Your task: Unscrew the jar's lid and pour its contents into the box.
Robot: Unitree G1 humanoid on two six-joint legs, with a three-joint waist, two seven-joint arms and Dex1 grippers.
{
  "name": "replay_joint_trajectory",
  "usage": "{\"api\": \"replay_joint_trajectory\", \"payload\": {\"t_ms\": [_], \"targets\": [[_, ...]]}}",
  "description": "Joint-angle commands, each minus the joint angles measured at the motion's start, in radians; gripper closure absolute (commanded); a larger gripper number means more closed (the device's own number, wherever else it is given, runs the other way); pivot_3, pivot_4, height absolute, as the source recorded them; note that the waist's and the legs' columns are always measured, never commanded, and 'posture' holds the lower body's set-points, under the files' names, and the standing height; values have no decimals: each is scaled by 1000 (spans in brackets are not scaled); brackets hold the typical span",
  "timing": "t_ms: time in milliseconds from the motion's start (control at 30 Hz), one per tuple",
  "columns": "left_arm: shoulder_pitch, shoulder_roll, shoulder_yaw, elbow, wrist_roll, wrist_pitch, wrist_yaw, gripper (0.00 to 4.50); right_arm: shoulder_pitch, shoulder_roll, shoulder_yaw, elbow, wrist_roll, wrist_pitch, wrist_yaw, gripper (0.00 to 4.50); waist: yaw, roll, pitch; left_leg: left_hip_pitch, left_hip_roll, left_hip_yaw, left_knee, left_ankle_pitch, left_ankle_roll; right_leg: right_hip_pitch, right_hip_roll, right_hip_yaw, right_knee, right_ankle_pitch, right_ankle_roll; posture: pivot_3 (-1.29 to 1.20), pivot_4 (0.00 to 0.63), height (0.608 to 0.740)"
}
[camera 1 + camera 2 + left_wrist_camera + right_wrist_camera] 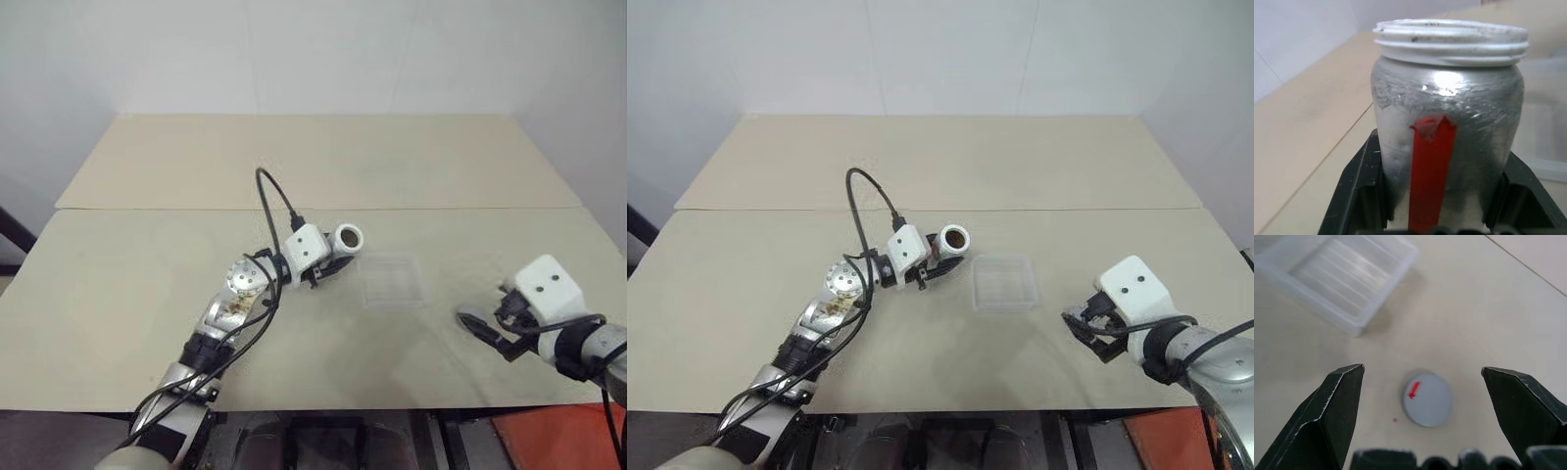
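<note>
A: Starting on the left, where is the jar?

B: The left tool (939,262) has its two black fingers pinching the jar (952,240) around the body, lifted off the tabletop (745,274) and tipped so the open mouth faces up toward the head camera. The threaded rim is bare; the lid is off.

A: How will it handle?

B: I'd judge it small and light, stiff, probably smooth-walled, so it could twist in the pinch as it tips. The hold low on the body, below the threads, looks sensible because it keeps the mouth clear for pouring.

A: And the box?

B: The box (1004,282) lies flat just to the right of the jar, near but not under it. It is shallow, thin and clear, likely light enough to slide if bumped, and its low walls leave little margin for spill.

A: Further right?

B: The lid (1428,399) lies flat on the tabletop, under the right tool (1422,396), whose fingers are spread wide and touch nothing.

A: Room to move?

B: Plenty of bare tabletop behind and left of the box. The right tool sits close to the near edge, well apart from the box.
</note>
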Motion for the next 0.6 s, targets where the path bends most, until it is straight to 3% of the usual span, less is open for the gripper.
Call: {"api": "replay_joint_trajectory", "payload": {"t_ms": [33,200,300,467,600], "targets": [[-104,-18,-50,93,149,-152,151,2542,4,37,-21,-66,0,-26,-17,42,2,0,0,0,0,0,0,0,0,0,0,0,0,0,0,0,150,740],[-280,6,-241,313,499,-503,446,2542,29,19,15,-103,-39,-18,-33,42,18,-1,0,-1,-1,0,0,0,0,0,-1,0,0,1,1,0,150,740],[-428,23,-424,467,799,-581,732,2542,18,25,15,-110,-40,-8,-39,42,24,-1,1,-3,-1,0,0,-1,1,-1,-1,-1,0,1,2,0,150,740],[-614,-50,-641,703,1095,-502,1176,2542,6,47,7,-126,-33,13,-47,42,24,-3,2,-6,-2,0,1,-2,3,-2,-1,-1,-1,2,4,0,150,740],[-700,-122,-745,822,1210,-438,1416,2542,16,52,7,-131,-25,10,-61,42,27,-3,2,-9,-2,0,1,-2,4,-3,-1,-2,-2,1,6,0,150,740]]}}
